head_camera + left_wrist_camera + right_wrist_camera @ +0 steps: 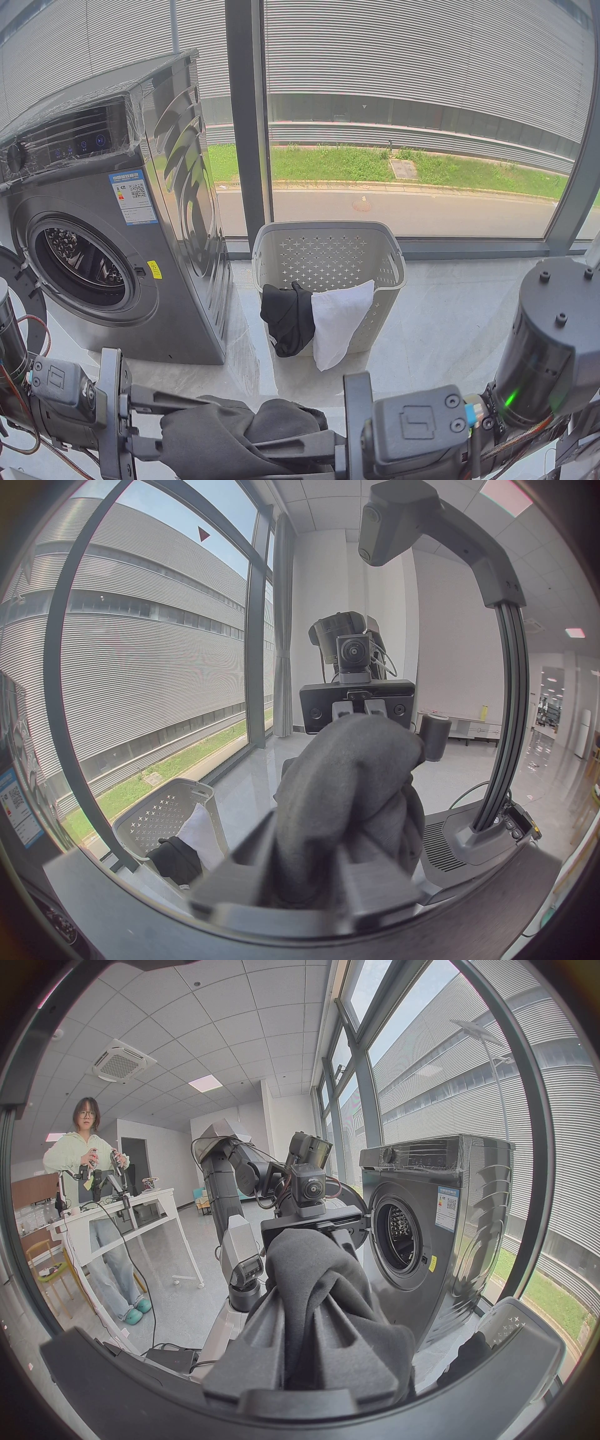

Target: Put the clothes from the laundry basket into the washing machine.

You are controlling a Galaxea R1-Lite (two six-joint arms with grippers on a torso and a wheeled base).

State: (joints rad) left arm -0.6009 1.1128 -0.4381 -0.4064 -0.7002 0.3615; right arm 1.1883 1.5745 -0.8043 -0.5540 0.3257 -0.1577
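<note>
Garment of crumpled dark grey cloth [219, 437], clamped by left gripper [181, 425] and right gripper [281, 461] together; guide level into silver washing machine [147, 325] through its open porthole

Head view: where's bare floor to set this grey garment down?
Bare floor lies right of the laundry basket, below the window. The strip between basket and washing machine is narrow; black garment and white garment crowd the basket's front.
</note>
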